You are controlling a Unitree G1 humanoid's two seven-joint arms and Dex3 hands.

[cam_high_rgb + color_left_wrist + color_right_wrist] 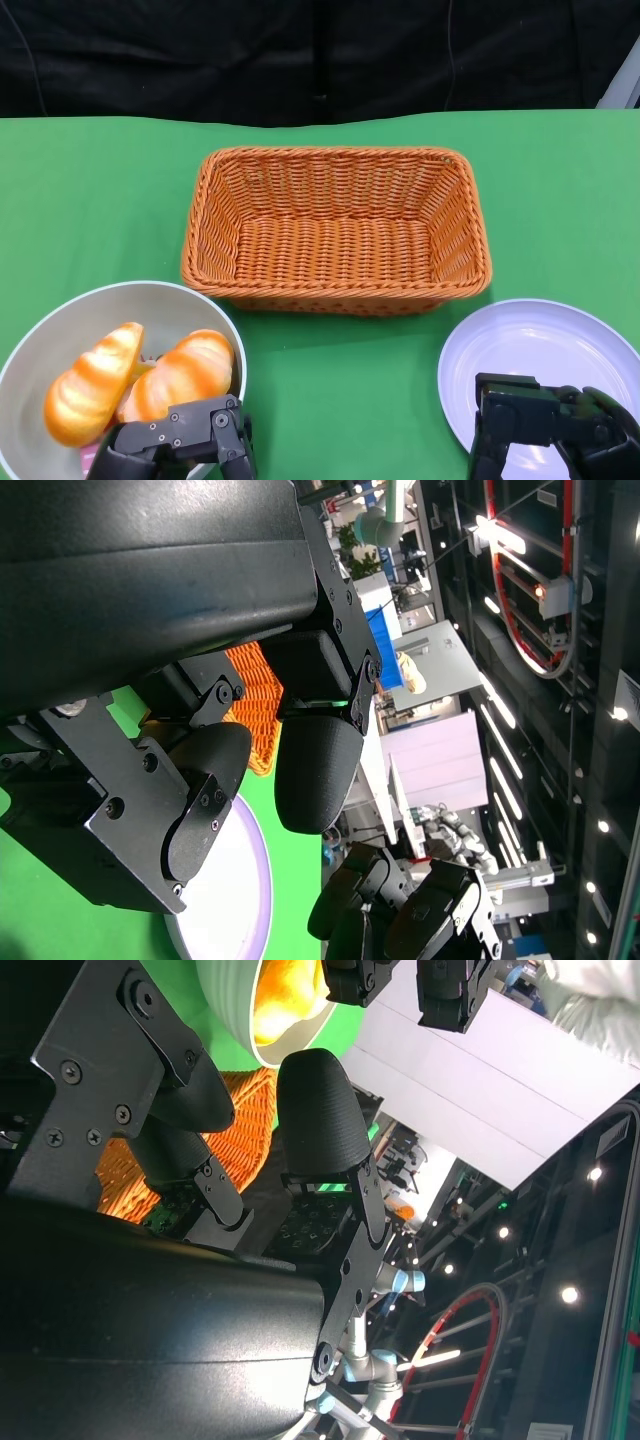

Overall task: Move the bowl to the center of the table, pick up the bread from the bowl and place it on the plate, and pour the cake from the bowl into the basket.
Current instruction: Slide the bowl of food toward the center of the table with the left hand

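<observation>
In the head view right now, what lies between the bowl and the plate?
Only bare green table lies between the bowl and the plate in the head view; the basket sits farther back.

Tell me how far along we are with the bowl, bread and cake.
Nothing looks done: the bowl sits at the near left, not the center, bread inside. The left hand is at its rim; whether it grips is unclear. The plate and basket hold nothing.

No lettering, label, brand or number can be read anywhere here: the orange wicker basket (337, 228), the bowl (60, 330) and the plate (540, 345) beside it carry no markings at all.
</observation>
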